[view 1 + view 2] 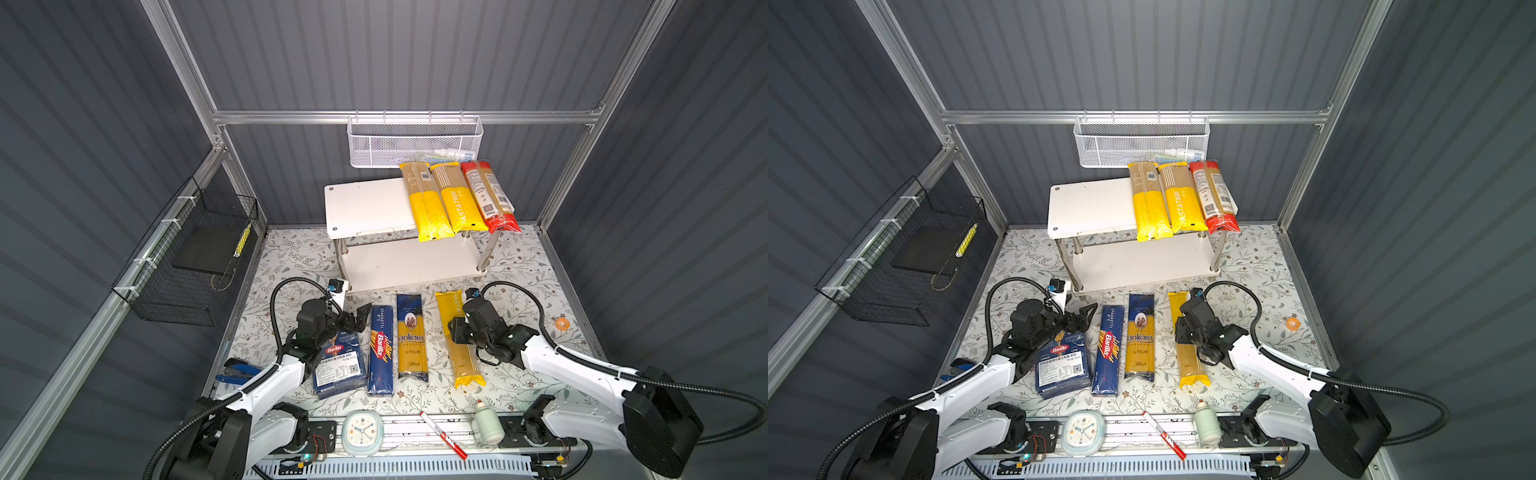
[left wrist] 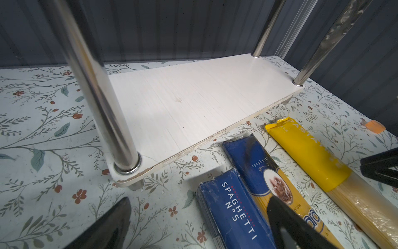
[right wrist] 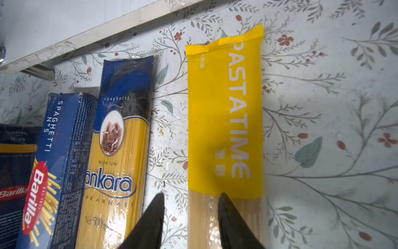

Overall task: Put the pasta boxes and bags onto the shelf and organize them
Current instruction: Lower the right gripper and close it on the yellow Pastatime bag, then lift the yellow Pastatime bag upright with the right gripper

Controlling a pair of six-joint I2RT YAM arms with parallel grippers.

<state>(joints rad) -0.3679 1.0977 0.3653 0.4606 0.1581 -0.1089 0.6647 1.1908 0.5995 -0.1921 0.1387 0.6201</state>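
1. Both top views show the shelf (image 1: 365, 208) at the back of the table (image 1: 519, 266). Three bags lie side by side on the right end of its top board — a yellow bag (image 1: 424, 208), a second yellow bag (image 1: 455, 199) and a red bag (image 1: 490, 195). Neither wrist view reaches them.
2. On the table in front of the shelf, a wide box (image 1: 338, 370), a narrow box (image 1: 381, 349), a navy-and-yellow bag (image 1: 411, 336) and a loose yellow bag (image 1: 465, 365) lie in a row.
3. The left gripper (image 1: 360, 318) hangs past the wide box's far end. The left wrist view shows its fingers (image 2: 107, 228) spread wide, holding nothing.
4. The top views hide the right gripper's (image 3: 190, 200) jaws under the arm — the right wrist view shows them narrowly parted. One finger is over bare table and one over the loose yellow bag, gripping nothing.
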